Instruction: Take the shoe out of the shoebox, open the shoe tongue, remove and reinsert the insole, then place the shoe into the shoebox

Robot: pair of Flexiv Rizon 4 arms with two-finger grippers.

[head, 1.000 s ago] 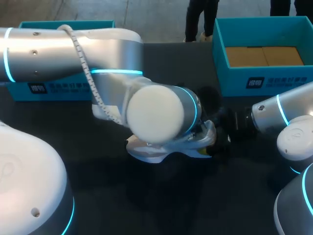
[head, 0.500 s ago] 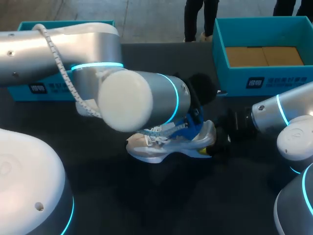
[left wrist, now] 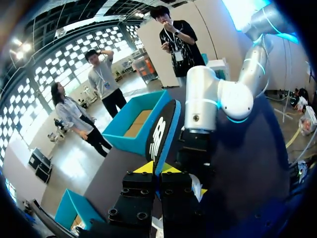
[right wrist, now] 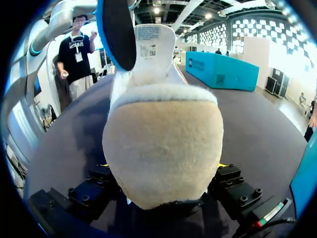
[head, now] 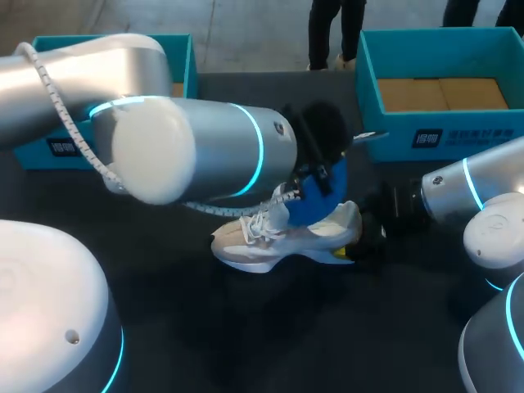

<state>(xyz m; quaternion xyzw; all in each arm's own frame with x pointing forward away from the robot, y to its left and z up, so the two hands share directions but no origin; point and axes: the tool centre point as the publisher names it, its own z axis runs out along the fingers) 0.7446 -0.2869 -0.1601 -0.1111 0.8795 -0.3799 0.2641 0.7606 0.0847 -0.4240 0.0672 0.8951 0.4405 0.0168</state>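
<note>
A white sneaker (head: 274,241) lies on the dark table, toe pointing left. My right gripper (head: 357,236) comes in from the right and is shut on its heel; in the right wrist view the beige heel (right wrist: 163,144) fills the space between the fingers of the right gripper (right wrist: 162,171). My left gripper (head: 322,178) hangs just above the shoe's collar, shut on the upper end of a blue insole (head: 315,203). In the left wrist view the insole (left wrist: 161,131) stands between the yellow tips of the left gripper (left wrist: 157,169). The insole (right wrist: 118,29) rises beside the raised tongue (right wrist: 151,44).
An open teal shoebox (head: 458,135) with a brown cardboard floor stands at the back right. A second teal box (head: 37,151) sits at the back left, mostly hidden behind my left arm. The table in front of the shoe is bare.
My left arm has lifted and swung back, drawing the blue insole up out of the shoe. The right arm and the shoe have stayed put.
</note>
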